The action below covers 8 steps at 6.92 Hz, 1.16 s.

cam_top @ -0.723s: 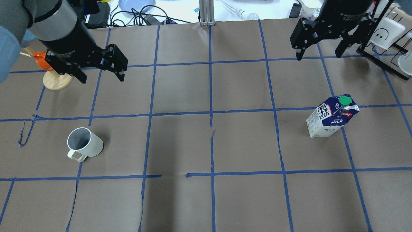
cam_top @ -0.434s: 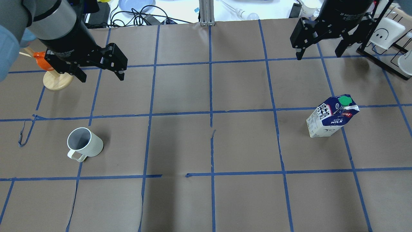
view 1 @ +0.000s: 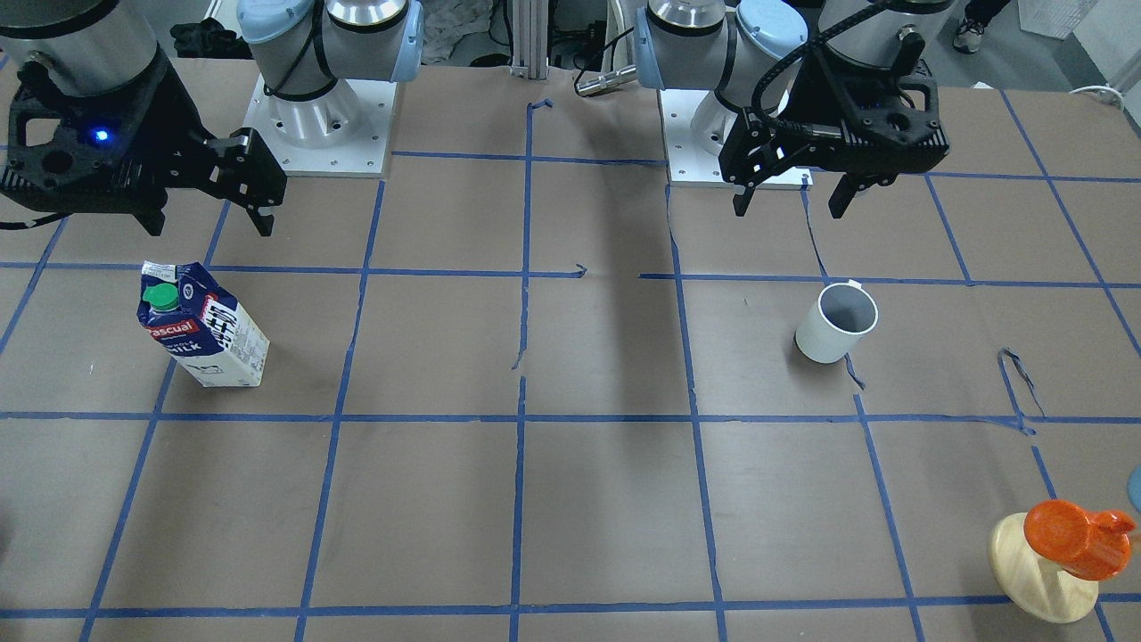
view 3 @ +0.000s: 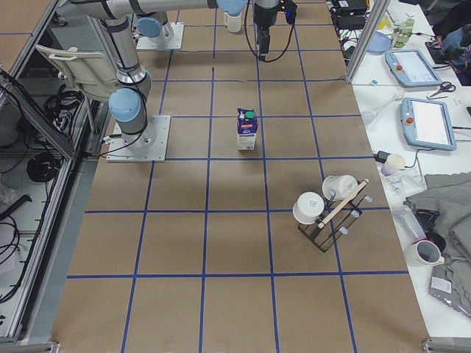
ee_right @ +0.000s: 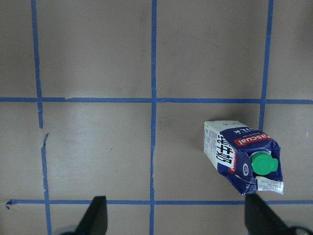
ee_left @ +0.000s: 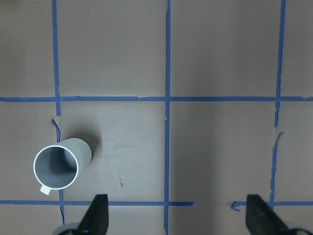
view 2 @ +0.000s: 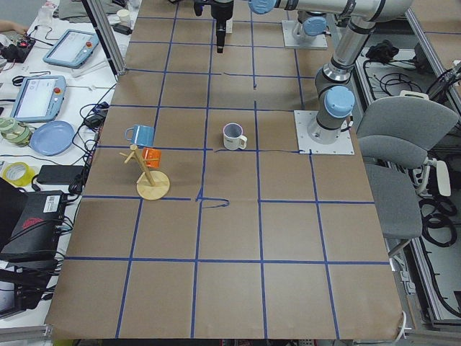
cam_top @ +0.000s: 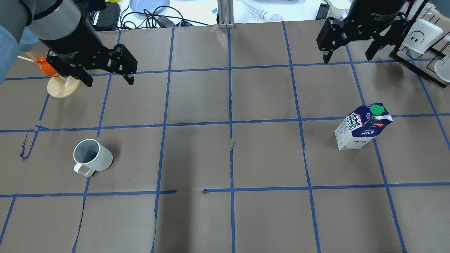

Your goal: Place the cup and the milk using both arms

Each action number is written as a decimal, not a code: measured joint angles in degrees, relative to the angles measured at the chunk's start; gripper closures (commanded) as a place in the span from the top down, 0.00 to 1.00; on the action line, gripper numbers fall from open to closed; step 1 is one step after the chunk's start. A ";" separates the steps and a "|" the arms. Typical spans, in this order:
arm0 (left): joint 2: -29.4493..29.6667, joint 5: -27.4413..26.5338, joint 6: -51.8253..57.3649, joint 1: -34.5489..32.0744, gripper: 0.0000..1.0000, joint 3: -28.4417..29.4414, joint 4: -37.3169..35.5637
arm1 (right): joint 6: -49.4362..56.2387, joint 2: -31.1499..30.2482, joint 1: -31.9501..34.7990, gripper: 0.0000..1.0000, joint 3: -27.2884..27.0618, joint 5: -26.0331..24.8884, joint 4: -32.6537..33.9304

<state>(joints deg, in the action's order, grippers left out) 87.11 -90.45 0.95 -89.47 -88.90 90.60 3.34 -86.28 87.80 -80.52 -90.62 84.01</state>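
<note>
Cup [cam_top: 92,160] on table [cam_top: 232,218], below left gripper [cam_top: 110,83], outside its jaws. Milk [cam_top: 362,131] below right gripper [cam_top: 347,60], off-centre toward one jaw.

Left hand [cam_top: 109,82] shifted slightly, right hand [cam_top: 347,59] barely
</note>
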 measured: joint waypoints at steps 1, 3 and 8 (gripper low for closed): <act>0.03 -0.21 1.55 0.04 1.00 0.03 -0.20 | 0.00 0.01 0.00 1.00 0.00 0.03 0.37; 0.17 -0.28 2.60 0.08 1.00 -0.04 -2.17 | 0.00 0.00 0.00 1.00 -0.04 0.03 0.53; 0.29 -0.32 2.74 0.19 1.00 -0.39 -2.96 | 0.06 -0.02 0.00 1.00 -0.08 0.01 0.54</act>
<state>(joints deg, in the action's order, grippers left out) 87.40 -90.77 3.69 -89.28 -89.29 87.64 3.40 -86.30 87.80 -80.59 -90.62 84.55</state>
